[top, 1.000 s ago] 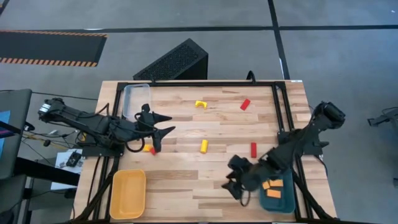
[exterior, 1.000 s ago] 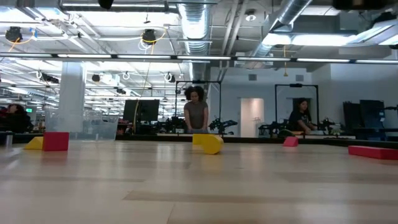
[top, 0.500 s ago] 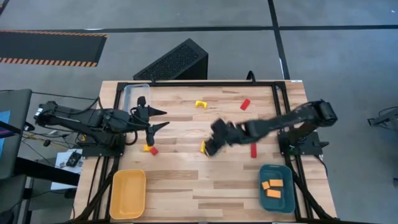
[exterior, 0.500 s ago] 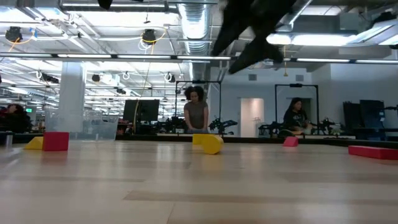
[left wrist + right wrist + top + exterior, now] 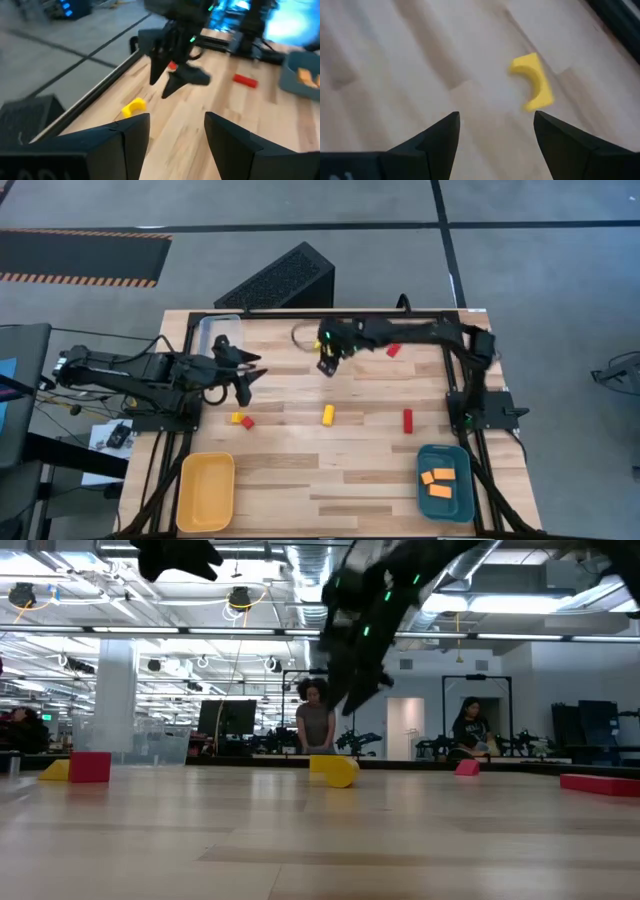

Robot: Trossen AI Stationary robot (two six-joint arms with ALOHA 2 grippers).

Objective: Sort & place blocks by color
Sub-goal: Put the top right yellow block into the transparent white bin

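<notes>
We have three orange blocks [image 5: 436, 480] in the teal tray [image 5: 461, 502], while the yellow tray [image 5: 187, 500] holds nothing and red and yellow pieces lie loose on the table [image 5: 300, 470]. Since half a second ago our right gripper [image 5: 326, 364], fingers apart and empty, has swung from mid-table to just beside the yellow arch [image 5: 322, 348] at the far edge; the left gripper [image 5: 248, 374], also spread, waits near the clear tray [image 5: 204, 332]

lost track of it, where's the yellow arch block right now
In the high view the yellow arch block lies near the table's far edge, just under the open right gripper, left of a red block.

Grey concrete floor [image 5: 560, 280] with hazard-striped mat [image 5: 80, 258]; beyond, bright workshop, ceiling ducts [image 5: 310, 580].
</notes>
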